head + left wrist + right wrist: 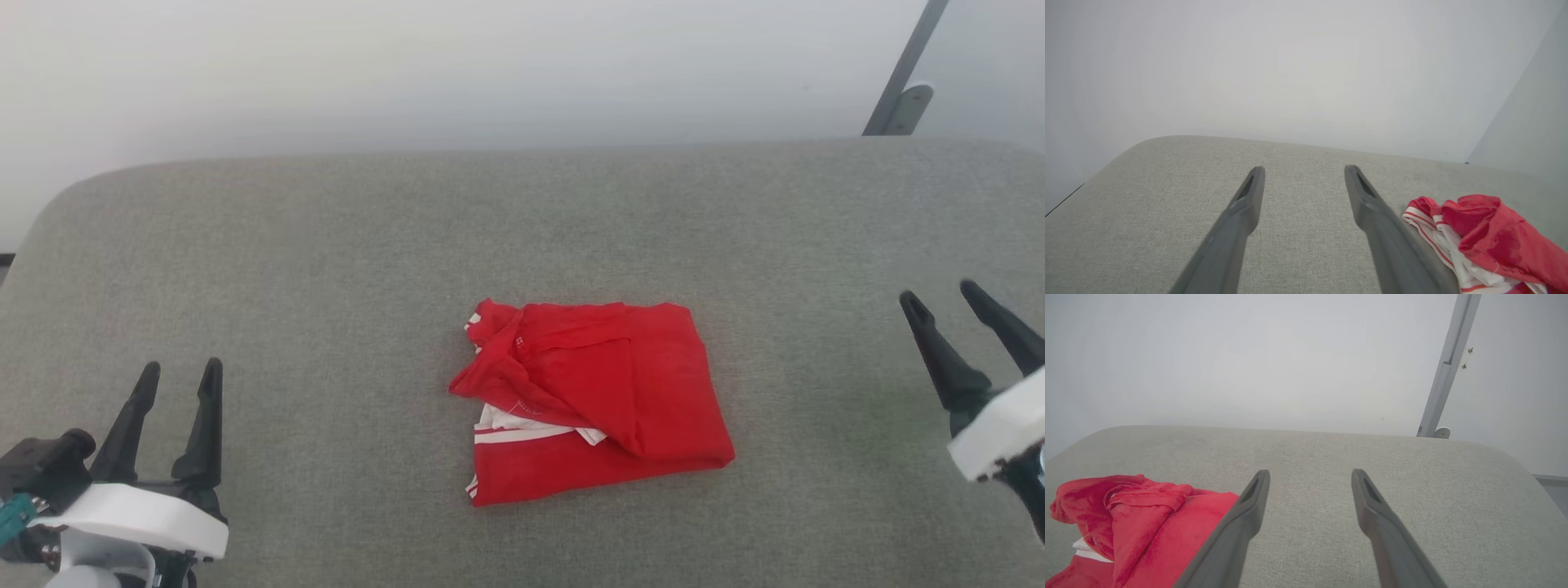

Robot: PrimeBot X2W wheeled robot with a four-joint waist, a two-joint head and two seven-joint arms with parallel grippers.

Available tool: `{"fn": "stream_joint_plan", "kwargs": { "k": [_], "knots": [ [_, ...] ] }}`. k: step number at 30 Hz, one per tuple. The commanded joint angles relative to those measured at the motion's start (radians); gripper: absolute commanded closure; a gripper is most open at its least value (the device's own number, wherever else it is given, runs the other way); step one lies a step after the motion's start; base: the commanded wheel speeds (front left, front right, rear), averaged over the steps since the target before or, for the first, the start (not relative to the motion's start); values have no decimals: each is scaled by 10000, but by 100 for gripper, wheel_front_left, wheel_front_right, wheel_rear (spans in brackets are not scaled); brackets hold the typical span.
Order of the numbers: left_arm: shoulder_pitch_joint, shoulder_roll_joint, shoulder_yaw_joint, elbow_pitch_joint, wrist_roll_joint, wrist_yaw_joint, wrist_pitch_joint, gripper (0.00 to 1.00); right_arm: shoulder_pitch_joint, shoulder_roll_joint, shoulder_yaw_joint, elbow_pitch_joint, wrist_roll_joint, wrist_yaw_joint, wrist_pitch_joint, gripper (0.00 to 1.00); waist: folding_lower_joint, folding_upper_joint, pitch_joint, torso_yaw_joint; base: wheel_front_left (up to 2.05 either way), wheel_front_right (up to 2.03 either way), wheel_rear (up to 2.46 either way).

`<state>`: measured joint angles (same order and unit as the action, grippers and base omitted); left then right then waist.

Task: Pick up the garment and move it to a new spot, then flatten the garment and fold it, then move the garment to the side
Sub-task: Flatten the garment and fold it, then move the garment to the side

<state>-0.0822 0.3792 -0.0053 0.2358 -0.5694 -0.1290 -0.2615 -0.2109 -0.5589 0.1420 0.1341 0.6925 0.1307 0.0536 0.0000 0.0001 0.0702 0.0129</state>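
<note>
Backdrop: pale wall (490,65) rises behind a wide grey fabric cushion (326,269) with rounded corners.
Left side: my left gripper (182,366) sits low at the near left over bare cushion, its two dark fingers spread wide, holding nothing.
Middle: the red garment (604,392) lies roughly folded on the cushion, with a white panel and striped bands showing along its left edge. It is well apart from both my grippers.
Right side: my right gripper (939,292) hovers at the right edge, fingers parted wide, empty.
Upper right: a grey pole (906,69) slants up before the wall.
</note>
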Motion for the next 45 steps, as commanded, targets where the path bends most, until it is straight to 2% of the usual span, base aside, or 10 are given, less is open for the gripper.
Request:
{"fn": "stream_joint_plan", "kwargs": {
  "k": [1, 9, 21, 34, 45],
  "knots": [
    [139, 53, 29, 30, -32, -18, -42, 0, 176, 39, -13, 135, -77, 0, -303, 0, 0, -1, -73, -54, 0, 0, 0],
    [443, 90, 233, 60, 2, -17, -42, 0, 865, 314, -87, 937, -205, 0, -1828, 0, 0, -1, -318, -107, 0, 0, 0],
    [580, 97, 437, 0, 53, -17, -42, 0, 1223, 415, 39, 1273, -26, 0, -2599, 0, 0, -1, -395, -95, 0, 0, 0],
    [499, 57, 391, 87, 4, -17, -42, 0, 1185, 520, 322, 1615, 251, 0, -2767, 0, 0, -1, -413, -35, 0, 0, 0],
    [364, -54, 211, 176, -56, -17, -40, 0, 606, 439, 1226, 1413, 591, 0, -1925, 0, 0, -1, -334, 447, 0, 0, 0]
  ]
}}
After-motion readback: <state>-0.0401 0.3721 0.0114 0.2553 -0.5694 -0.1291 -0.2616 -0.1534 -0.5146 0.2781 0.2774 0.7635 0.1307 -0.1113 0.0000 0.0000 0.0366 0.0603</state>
